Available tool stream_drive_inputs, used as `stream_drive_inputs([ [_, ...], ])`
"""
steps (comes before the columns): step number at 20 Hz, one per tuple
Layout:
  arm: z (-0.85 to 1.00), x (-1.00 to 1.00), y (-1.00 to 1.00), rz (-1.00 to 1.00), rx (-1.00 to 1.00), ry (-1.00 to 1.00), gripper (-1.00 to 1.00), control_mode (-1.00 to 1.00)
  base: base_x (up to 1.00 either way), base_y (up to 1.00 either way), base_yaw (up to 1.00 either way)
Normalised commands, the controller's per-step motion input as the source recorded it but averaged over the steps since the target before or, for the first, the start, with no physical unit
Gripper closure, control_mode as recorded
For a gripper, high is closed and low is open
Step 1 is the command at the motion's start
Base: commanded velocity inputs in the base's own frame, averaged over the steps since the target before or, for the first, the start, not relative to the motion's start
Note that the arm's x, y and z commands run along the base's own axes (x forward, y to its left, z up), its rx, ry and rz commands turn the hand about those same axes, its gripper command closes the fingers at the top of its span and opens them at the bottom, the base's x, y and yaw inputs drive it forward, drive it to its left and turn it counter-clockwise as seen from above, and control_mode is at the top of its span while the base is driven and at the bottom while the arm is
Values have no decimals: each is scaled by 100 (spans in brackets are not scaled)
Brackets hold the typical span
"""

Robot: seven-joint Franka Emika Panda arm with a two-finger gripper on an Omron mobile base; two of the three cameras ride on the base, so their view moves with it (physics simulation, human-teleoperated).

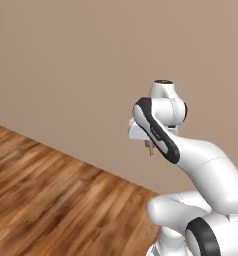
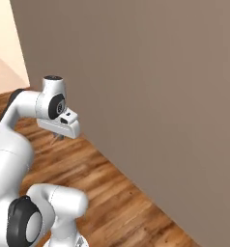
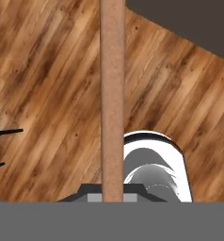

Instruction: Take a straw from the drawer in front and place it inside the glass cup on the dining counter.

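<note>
You have the straw [image 3: 112,94] in hand: in the hand view it runs as a brownish-orange stick straight up from between the fingertips at the bottom, so the claw [image 3: 112,193] is pressed together on it, pinching it near one end. In the left base view the claw [image 1: 149,147] hangs from the folded arm with a short brownish sliver below it, and in the right base view the claw [image 2: 56,138] sits likewise under the wrist, carried well above the floor [image 2: 112,193]. So the pick-up part of your job looks done. What is left is the whole delivery: you see neither the glass cup nor the dining counter from here, and no drawer either, just the wooden plank floor and a plain brown wall [image 1: 91,60] that meets it. Judging from that, your base is turned away from the furniture and is somewhere between the two stations. You have yet to bring the cup into sight, line the straw over its mouth and let go. Whether the drawer was left open you cannot tell from these pictures. Keep the pinch firm; a thin stick held near one end could swing or slip while you drive.
</note>
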Motion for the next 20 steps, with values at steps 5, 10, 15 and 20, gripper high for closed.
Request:
stream_drive_inputs([
  [5, 0, 0, 0, 0, 0, 0, 100, 100, 100, -29, 54],
  [10, 0, 0, 0, 0, 0, 0, 100, 100, 100, -26, 55],
  [15, 0, 0, 0, 0, 0, 0, 100, 100, 100, -30, 52],
  [20, 0, 0, 0, 0, 0, 0, 100, 100, 100, -36, 46],
])
